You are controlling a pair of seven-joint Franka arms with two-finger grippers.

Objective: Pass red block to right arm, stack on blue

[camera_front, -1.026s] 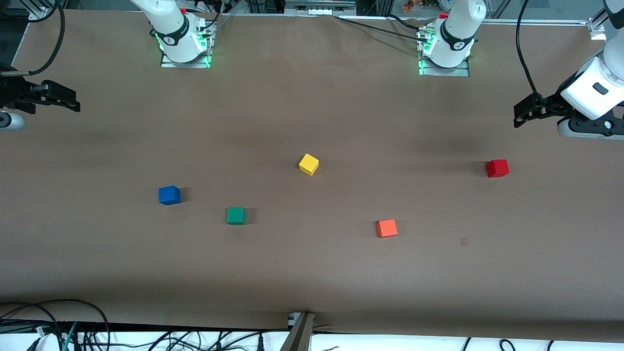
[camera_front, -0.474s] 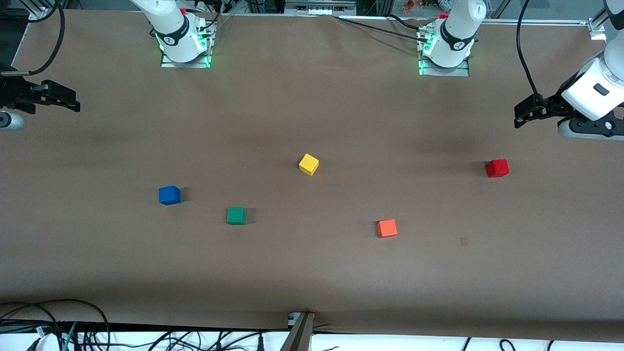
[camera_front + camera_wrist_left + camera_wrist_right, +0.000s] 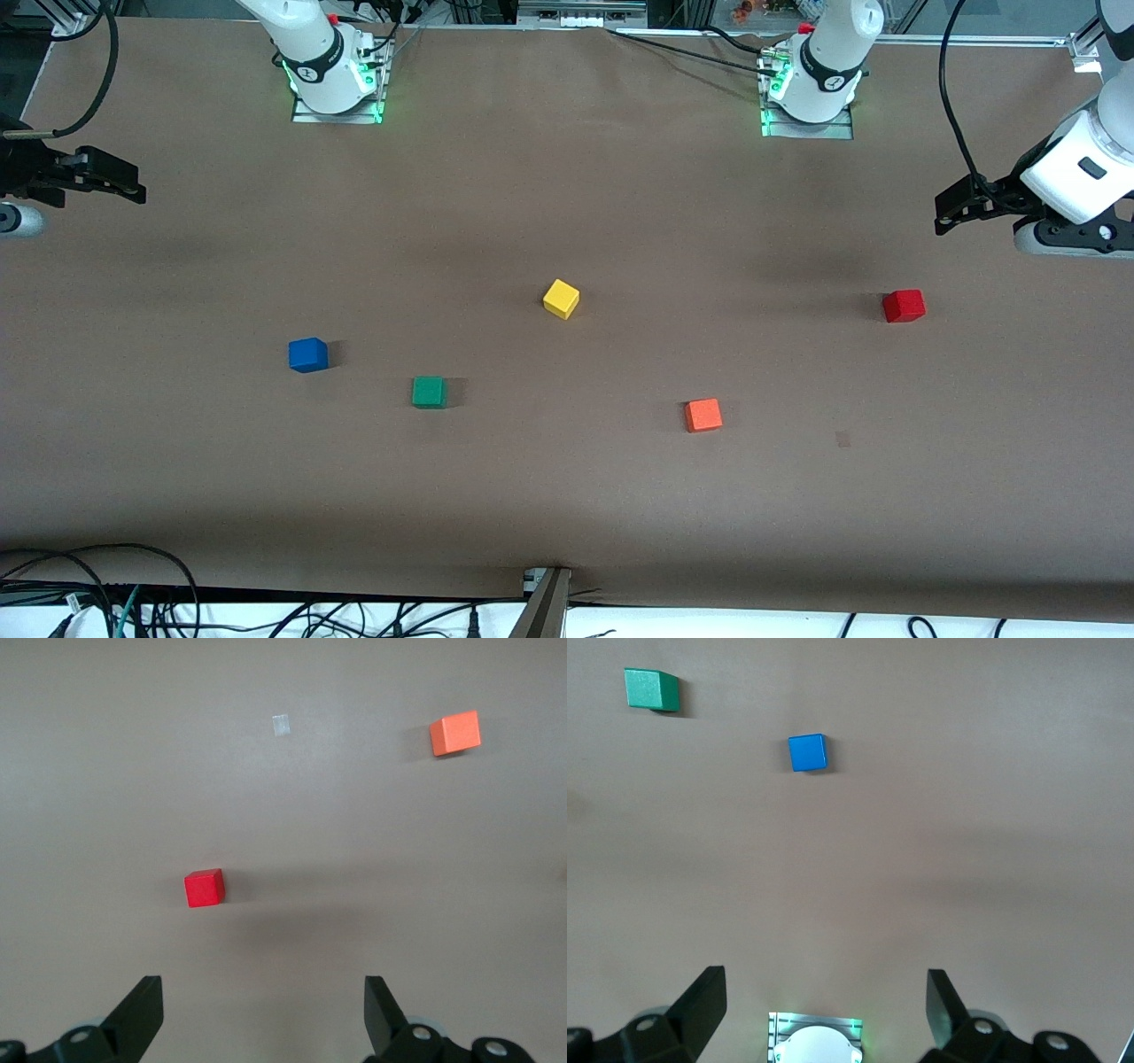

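Left hand (image 3: 946,213) open, empty, hovering up over tabletop; red block (image 3: 904,306) below, just ahead. Right hand (image 3: 124,182) open, waiting, well apart.

A plain brown paper-covered table (image 3: 567,496) carries small solid-coloured cubes: red cube (image 3: 904,306), deep-blue cube (image 3: 307,354), green cube (image 3: 429,392), yellow cube (image 3: 561,299), orange-red cube (image 3: 703,415).

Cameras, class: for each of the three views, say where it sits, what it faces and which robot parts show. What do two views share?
Front view: high across the table, facing both bases, five cubes.
Left wrist view: over the red block; open left claw.
Right wrist view: blue cube far ahead; open right claw.
Shared: front also shows red, blue.
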